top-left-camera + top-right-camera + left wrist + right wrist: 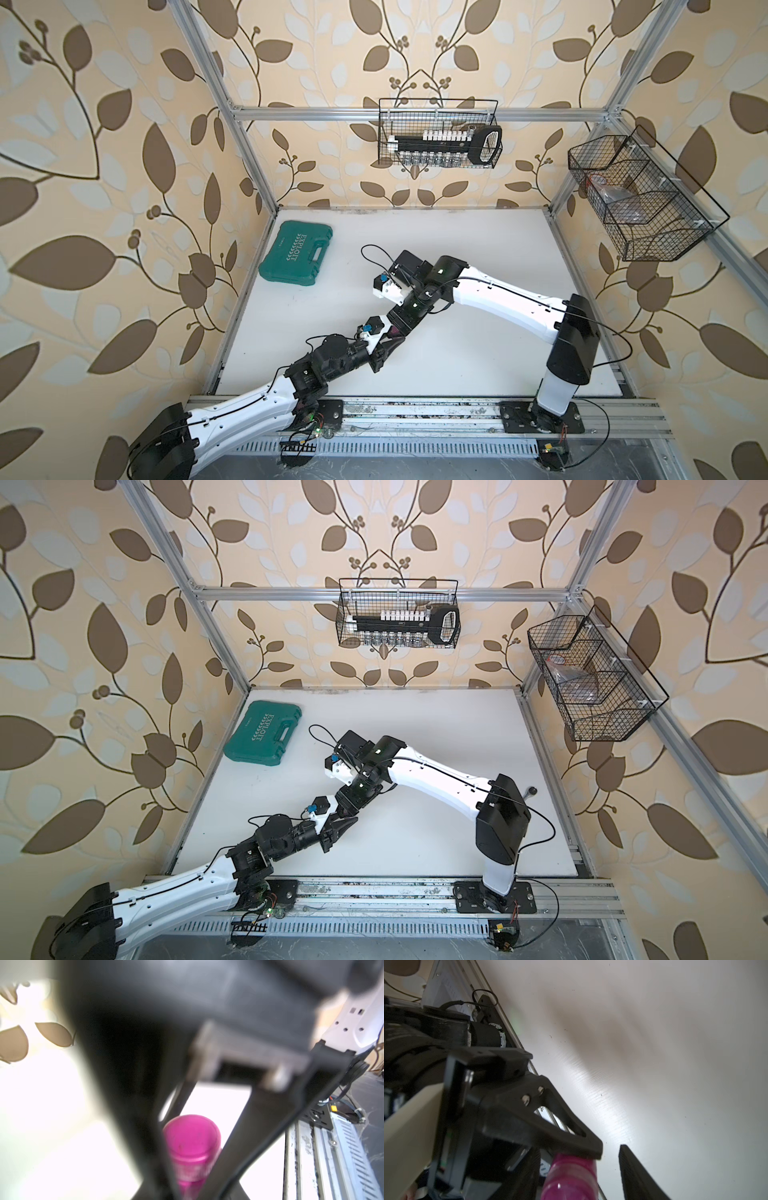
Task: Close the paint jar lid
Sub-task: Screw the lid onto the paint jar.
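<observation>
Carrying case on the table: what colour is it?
The carrying case is teal green, clearest in a top view.

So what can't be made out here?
Left wrist view: blur hides whether the lid sits tight on the paint jar; the edge cuts off its base.
Both top views: the left gripper and right gripper almost hide the jar.
Right wrist view: the left gripper's finger covers one end of it.

Left claw (388, 340) clamped, right claw (395, 328) parted.
</observation>
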`<state>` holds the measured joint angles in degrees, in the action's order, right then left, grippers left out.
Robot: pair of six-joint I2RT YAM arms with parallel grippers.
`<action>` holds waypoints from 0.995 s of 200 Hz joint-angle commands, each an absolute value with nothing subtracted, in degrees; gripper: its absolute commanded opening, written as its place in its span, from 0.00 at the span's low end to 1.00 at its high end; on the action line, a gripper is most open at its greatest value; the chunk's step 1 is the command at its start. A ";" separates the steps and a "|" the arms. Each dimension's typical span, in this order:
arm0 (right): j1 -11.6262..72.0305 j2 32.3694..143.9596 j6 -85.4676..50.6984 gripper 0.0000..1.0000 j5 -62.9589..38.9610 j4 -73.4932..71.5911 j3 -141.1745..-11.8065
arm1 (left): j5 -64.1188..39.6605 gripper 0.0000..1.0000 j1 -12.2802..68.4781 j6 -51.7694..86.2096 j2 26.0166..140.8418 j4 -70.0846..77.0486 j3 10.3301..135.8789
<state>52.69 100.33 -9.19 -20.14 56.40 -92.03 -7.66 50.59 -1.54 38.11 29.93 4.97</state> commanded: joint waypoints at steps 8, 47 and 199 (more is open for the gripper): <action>49.29 93.33 -6.15 0.65 -20.17 61.15 -92.80 | -9.71 0.08 50.80 -1.70 38.31 34.71 7.29; 46.71 87.85 4.43 0.72 -23.27 63.24 -91.54 | -10.85 0.08 50.80 -1.26 39.33 35.21 7.54; 46.42 83.73 33.17 0.69 -36.41 55.17 -80.87 | -12.28 0.08 50.54 -1.15 40.25 34.48 7.92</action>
